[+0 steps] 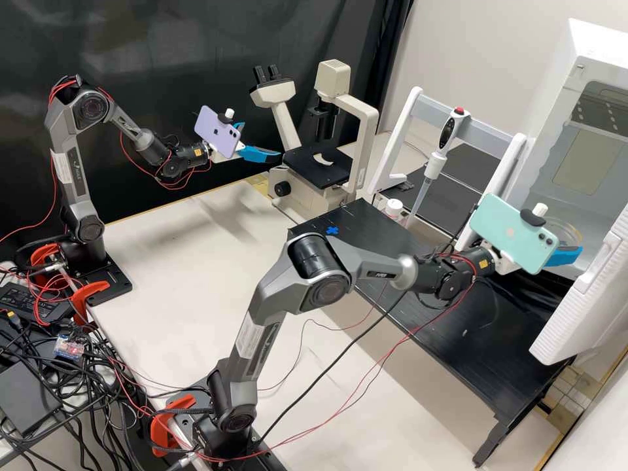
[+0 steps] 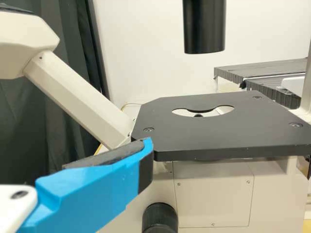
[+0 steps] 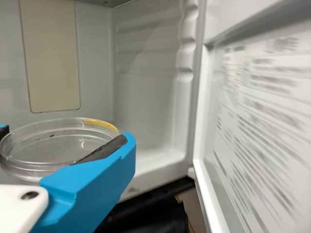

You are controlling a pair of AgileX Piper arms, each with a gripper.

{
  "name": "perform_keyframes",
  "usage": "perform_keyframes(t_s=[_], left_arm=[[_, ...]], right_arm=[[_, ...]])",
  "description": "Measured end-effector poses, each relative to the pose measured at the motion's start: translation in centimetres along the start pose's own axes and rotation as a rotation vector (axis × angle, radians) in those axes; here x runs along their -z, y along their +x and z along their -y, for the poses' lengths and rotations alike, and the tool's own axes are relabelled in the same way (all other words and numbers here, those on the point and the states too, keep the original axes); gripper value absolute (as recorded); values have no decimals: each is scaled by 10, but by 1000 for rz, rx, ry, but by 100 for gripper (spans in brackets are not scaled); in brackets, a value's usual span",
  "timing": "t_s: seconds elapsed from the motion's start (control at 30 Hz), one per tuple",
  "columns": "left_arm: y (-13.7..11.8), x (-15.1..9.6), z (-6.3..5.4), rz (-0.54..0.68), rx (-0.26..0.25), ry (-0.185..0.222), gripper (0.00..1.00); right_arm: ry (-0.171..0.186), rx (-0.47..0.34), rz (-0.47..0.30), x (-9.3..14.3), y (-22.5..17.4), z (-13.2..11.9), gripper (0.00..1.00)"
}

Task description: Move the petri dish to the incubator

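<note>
At the open incubator (image 1: pixel 557 108), my right tool (image 1: pixel 567 242) grips the dish (image 3: pixel 46 145); well away from there, my left tool (image 1: pixel 262 140) gapes.

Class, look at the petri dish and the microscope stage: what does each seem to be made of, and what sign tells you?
Petri dish: clear, glossy plastic, perhaps glass; it is see-through, with bright glints along its rim.
Microscope stage: probably metal with a satin black coating; it is an opaque slab with crisp edges and recessed screws.
</note>
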Motion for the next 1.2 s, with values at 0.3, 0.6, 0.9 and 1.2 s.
perform_keyframes(t_s=[0.3,0.6,0.9,1.2], left_arm=[[0,0,0,0,0,0,100],[0,0,0,0,0,0,100],[0,0,0,0,0,0,100],[0,0,0,0,0,0,100]], right_arm=[[-5,16,79,-1,65,11,0],[-41,77,160,-23,91,32,0],[-64,80,142,-22,93,39,0],[-50,100,107,-20,94,43,0]])
